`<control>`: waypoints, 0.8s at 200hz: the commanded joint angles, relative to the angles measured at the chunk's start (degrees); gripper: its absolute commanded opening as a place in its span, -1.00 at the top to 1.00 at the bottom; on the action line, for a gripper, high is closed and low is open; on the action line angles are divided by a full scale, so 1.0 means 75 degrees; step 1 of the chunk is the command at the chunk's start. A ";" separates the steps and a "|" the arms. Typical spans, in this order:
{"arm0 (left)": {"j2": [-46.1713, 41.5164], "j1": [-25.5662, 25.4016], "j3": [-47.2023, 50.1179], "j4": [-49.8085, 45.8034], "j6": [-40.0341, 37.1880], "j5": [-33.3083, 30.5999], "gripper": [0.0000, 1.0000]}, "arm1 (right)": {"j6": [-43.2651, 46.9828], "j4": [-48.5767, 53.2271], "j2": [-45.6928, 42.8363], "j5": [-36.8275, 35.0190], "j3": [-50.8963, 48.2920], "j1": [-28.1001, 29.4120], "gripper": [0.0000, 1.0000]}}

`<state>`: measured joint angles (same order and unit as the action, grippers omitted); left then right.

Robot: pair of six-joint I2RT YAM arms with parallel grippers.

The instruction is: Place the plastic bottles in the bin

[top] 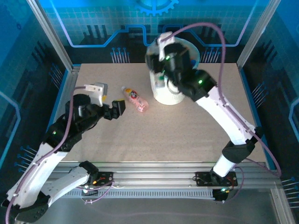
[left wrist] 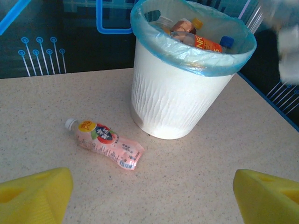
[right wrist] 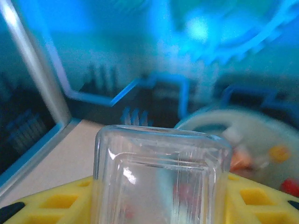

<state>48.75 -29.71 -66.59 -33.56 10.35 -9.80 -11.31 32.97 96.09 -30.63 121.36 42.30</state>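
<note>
Pink bottle [left wrist: 105,143] lies flat on table [top: 187,135], near bin [left wrist: 177,102], on its left | other bottles [left wrist: 196,39] inside bin | left gripper [left wrist: 152,193] fingers wide apart, empty, facing pink bottle | right gripper [right wrist: 161,205] clamped on clear bottle [right wrist: 159,168], close to bin

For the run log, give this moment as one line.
left gripper: open, near pink bottle on table | right gripper: holding clear bottle near bin
</note>
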 commanded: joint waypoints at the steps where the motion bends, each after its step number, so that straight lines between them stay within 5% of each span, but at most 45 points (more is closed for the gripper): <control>1: 0.0406 0.0065 -0.0348 0.0534 -0.0164 0.0035 -0.81 | 0.0782 -0.0905 0.0738 -0.0125 0.0100 -0.0966 -0.04; 36: 0.0782 0.0117 -0.0462 0.0641 -0.0137 0.0164 -0.81 | 0.1087 -0.2243 0.1591 -0.0485 0.0269 -0.1844 -0.02; 75: 0.0812 0.0179 -0.0362 0.0694 -0.0107 0.0144 -0.81 | 0.3011 -0.3732 0.2801 -0.1013 0.0790 -0.2054 -0.06; 113: 0.0708 0.0183 -0.0219 0.0757 -0.0079 0.0100 -0.81 | 0.3725 -0.3587 0.3449 -0.0931 0.1226 -0.2276 -0.09; 160: 0.0849 0.0245 -0.0186 0.0856 -0.0022 0.0182 -0.81 | 0.3403 -0.3693 0.2936 -0.0882 0.0206 -0.2746 -0.12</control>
<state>55.05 -28.58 -68.01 -29.50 10.35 -9.19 14.44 8.16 121.19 -36.69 126.28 24.29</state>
